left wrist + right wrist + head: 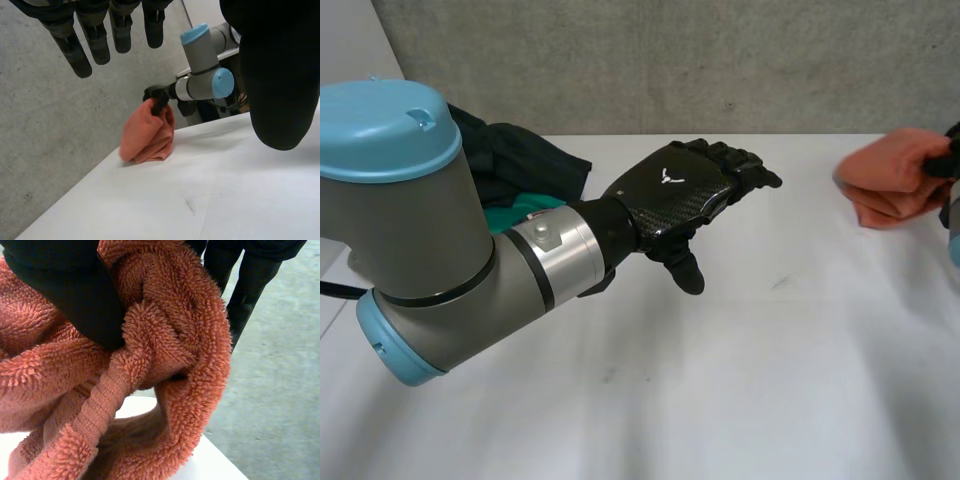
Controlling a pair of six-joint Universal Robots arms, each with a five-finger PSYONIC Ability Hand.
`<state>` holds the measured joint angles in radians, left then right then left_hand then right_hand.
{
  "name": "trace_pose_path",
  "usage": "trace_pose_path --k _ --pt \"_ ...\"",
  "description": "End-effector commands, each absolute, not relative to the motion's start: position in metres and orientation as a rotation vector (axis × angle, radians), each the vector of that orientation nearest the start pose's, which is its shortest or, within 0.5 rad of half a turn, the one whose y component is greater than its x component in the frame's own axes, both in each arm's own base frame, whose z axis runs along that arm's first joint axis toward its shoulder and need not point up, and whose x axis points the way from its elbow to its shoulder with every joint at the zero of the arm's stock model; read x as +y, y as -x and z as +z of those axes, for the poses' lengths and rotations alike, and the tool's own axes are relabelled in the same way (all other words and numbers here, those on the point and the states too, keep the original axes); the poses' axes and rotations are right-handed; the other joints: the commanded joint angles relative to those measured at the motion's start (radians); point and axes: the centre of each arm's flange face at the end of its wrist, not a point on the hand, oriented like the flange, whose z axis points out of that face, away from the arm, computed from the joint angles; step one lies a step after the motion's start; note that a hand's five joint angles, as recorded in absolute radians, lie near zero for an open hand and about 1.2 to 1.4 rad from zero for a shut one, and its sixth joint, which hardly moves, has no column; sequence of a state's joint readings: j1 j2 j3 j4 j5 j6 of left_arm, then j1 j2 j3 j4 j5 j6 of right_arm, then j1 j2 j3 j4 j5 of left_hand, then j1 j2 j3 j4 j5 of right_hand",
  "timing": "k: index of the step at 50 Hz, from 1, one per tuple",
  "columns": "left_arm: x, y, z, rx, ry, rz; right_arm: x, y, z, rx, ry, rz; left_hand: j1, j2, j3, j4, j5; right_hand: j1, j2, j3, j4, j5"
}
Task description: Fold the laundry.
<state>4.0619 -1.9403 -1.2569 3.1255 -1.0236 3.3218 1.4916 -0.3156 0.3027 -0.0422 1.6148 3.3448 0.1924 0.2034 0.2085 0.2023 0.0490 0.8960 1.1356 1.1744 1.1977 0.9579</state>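
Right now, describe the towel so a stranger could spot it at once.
Start at the white table and go to its right side, where the right hand grips a bunched towel. It is the only salmon-orange, fluffy cloth; the other laundry, a dark pile with green, lies far left.

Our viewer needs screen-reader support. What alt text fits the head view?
The robot's left hand hovers open above a white table. At the right, its right hand grips a bunched orange towel; dark and green clothes lie behind the left arm.
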Motion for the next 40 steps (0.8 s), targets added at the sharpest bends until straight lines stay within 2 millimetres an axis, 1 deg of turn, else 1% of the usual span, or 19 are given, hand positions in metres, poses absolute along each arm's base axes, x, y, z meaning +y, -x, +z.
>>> trace_pose_path --k 1,4,9,14,15,16,17,18,20,23,27,28,30,31,34,35,36,38,40 --pt "-0.187 0.37 0.28 -1.463 1.178 1.547 -0.557 -0.054 0.135 2.117 -0.388 -2.264 0.018 0.007 0.002 0.008 -0.013 0.5 0.261 0.222 0.199 0.264" --pt "-0.186 0.37 0.28 -1.465 1.177 1.544 -0.559 -0.046 0.131 2.126 -0.39 -2.267 0.018 0.007 0.002 0.008 -0.013 0.5 0.261 0.222 0.199 0.264" --pt "-0.186 0.37 0.279 -1.467 1.179 1.543 -0.561 -0.028 0.132 2.14 -0.38 -2.294 0.018 0.007 0.002 0.008 -0.013 0.5 0.261 0.222 0.199 0.264" --pt "-0.185 0.371 0.28 -1.461 1.179 1.544 -0.56 -0.022 0.128 2.195 -0.329 -2.301 0.018 0.007 0.002 0.008 -0.013 0.5 0.261 0.222 0.199 0.264" --pt "-0.185 0.371 0.28 -1.46 1.18 1.543 -0.559 -0.022 0.128 2.215 -0.318 -2.301 0.018 0.007 0.002 0.008 -0.013 0.42 0.18 0.142 0.118 0.183" --pt "-0.184 0.371 0.281 -1.457 1.18 1.543 -0.556 -0.023 0.125 2.287 -0.27 -2.287 0.018 0.007 0.002 0.008 -0.013 -0.299 -0.538 -0.577 -0.601 -0.535" --pt "-0.184 0.371 0.281 -1.456 1.18 1.545 -0.554 -0.023 0.123 2.329 -0.25 -2.277 0.018 0.007 0.002 0.008 -0.013 -0.605 -0.845 -0.884 -0.907 -0.842" --pt "-0.184 0.371 0.282 -1.454 1.18 1.546 -0.552 -0.023 0.121 2.376 -0.225 -2.263 0.018 0.007 0.002 0.008 -0.013 -0.722 -0.961 -1.0 -1.023 -0.958" --pt "-0.181 0.373 0.283 -1.444 1.184 1.545 -0.545 -0.024 0.124 2.48 -0.174 -2.25 0.015 0.004 -0.001 0.005 -0.016 -0.722 -0.961 -1.0 -1.023 -0.958" --pt "-0.18 0.374 0.285 -1.436 1.186 1.546 -0.538 -0.023 0.134 2.541 -0.138 -2.251 0.015 0.004 -0.001 0.005 -0.016 -0.722 -0.961 -1.0 -1.023 -0.958" --pt "-0.179 0.374 0.285 -1.434 1.185 1.546 -0.523 -0.021 0.161 2.573 -0.079 -2.242 0.015 0.004 -0.001 0.005 -0.016 -0.722 -0.961 -1.0 -1.023 -0.958" --pt "-0.179 0.373 0.287 -1.432 1.182 1.55 -0.517 -0.021 0.179 2.562 -0.051 -2.265 0.015 0.004 -0.001 0.005 -0.016 -0.722 -0.961 -1.0 -1.023 -0.958" --pt "-0.178 0.372 0.291 -1.424 1.18 1.561 -0.511 -0.023 0.198 2.548 -0.018 -2.307 0.018 0.007 0.002 0.008 -0.013 -0.722 -0.961 -1.0 -1.023 -0.958" --pt "-0.177 0.371 0.294 -1.418 1.178 1.569 -0.505 -0.024 0.22 2.52 0.018 -2.377 0.018 0.007 0.002 0.008 -0.013 -0.722 -0.961 -1.0 -1.023 -0.958" --pt "-0.179 0.367 0.306 -1.407 1.149 1.611 -0.495 -0.029 0.253 2.459 0.091 -2.509 0.024 0.013 0.008 0.014 -0.007 -0.722 -0.961 -1.0 -1.023 -0.958" --pt "-0.181 0.366 0.31 -1.407 1.134 1.629 -0.489 -0.031 0.268 2.414 0.12 -2.585 0.027 0.016 0.011 0.017 -0.004 -0.722 -0.961 -1.0 -1.023 -0.958" --pt "-0.187 0.363 0.321 -1.404 1.088 1.689 -0.485 -0.033 0.274 2.386 0.138 -2.62 0.027 0.016 0.011 0.017 -0.004 -0.722 -0.961 -1.0 -1.023 -0.958" --pt "-0.197 0.357 0.332 -1.416 1.016 1.769 -0.478 -0.039 0.283 2.324 0.183 -2.682 0.03 0.019 0.014 0.02 -0.001 -0.722 -0.961 -1.0 -1.023 -0.958" --pt "-0.22 0.341 0.349 -1.462 0.875 1.927 -0.464 -0.061 0.289 2.217 0.303 -2.736 0.033 0.022 0.017 0.023 0.002 -0.722 -0.961 -1.0 -1.023 -0.958"
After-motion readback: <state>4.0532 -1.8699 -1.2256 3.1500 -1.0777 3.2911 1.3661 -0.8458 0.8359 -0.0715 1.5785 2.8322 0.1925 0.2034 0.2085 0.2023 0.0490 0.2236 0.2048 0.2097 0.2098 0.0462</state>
